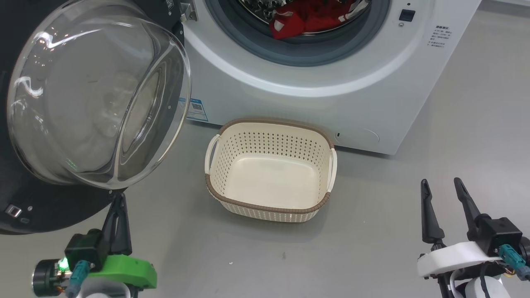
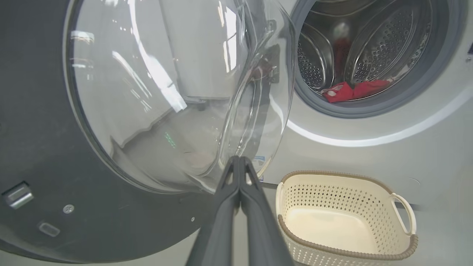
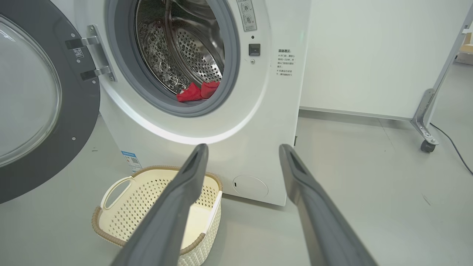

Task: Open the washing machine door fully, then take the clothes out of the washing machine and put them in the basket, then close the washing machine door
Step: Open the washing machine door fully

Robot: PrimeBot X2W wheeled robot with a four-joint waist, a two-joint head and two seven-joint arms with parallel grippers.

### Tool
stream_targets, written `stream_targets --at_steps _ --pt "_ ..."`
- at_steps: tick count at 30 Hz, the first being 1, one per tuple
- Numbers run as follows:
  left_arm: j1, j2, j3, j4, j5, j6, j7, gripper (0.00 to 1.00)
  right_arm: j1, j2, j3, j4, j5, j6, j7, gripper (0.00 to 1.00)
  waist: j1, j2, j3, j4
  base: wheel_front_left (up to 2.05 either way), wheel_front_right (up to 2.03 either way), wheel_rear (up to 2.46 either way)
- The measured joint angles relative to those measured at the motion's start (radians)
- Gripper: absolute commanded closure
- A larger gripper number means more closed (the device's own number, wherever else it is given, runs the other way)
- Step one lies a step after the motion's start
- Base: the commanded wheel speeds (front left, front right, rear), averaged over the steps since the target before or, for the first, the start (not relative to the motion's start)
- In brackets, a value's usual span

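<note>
Washing machine door (image 1: 54, 211): swung open to the robot's left; black ring w/ a clear glass bowl (image 1: 95, 95) bulging toward the head cam. Hangs on a metal hinge (image 3: 92, 55) at the machine's left edge. Small latch parts sit low on the black ring.
Washing machine (image 1: 298, 103): white front-loader, mouth uncovered. Grey rubber ring (image 1: 290, 51) runs round the steel drum (image 3: 192, 55).
Clothes (image 1: 306, 18): red fabric w/ a white trim patch, inside the drum, lying at its bottom front, against the rubber ring.
Basket (image 1: 269, 142): cream, perforated, brown rim, 2 side handles. Upright on the floor (image 1: 372, 248) just in front of the machine, below its mouth; bare cream bottom shows.
Label + flap: blue label (image 1: 194, 109) low on the machine front beside the basket's left; round flap (image 1: 360, 136) just behind the basket's right corner.
Left fingers (image 1: 118, 219): pressed tight together, nothing between them. Tips are right at the glass bowl's lower edge; touching or not, can't tell.
Right fingers (image 1: 428, 215): spread wide, holding nothing. Over bare floor at lower right of the head view, well apart from basket & machine; in the right wrist view they aim at the machine's lower front.
Background (right wrist view): white wall panel, metal frame leg (image 3: 428, 122) on a caster, black cable (image 3: 454, 147) on the floor.
</note>
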Motion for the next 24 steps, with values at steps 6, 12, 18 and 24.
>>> stream_targets --at_steps 6,12,18,24 --pt "0.018 0.000 -0.075 -0.013 0.000 -0.018 0.000 1.00 0.000 0.000 0.022 0.013 0.002 0.006 0.000 0.00 0.0000 0.0000 -0.010 -0.024 0.00 0.00 0.00" --pt "0.018 0.001 -0.114 -0.028 0.000 -0.027 0.000 0.56 0.000 0.000 0.043 0.018 0.011 0.006 0.000 0.00 0.0000 0.0000 -0.020 -0.055 0.00 0.00 0.00" --pt "0.018 0.001 -0.125 -0.040 0.000 -0.020 0.000 0.00 0.000 0.000 0.054 0.023 0.013 0.005 0.000 0.00 0.0000 0.0000 -0.030 -0.102 0.00 0.00 0.00" --pt "0.018 0.001 -0.118 -0.039 0.000 -0.007 0.000 0.00 0.000 0.000 0.062 0.026 0.020 0.003 0.000 0.00 0.0000 0.0000 -0.044 -0.149 0.00 0.00 0.00"
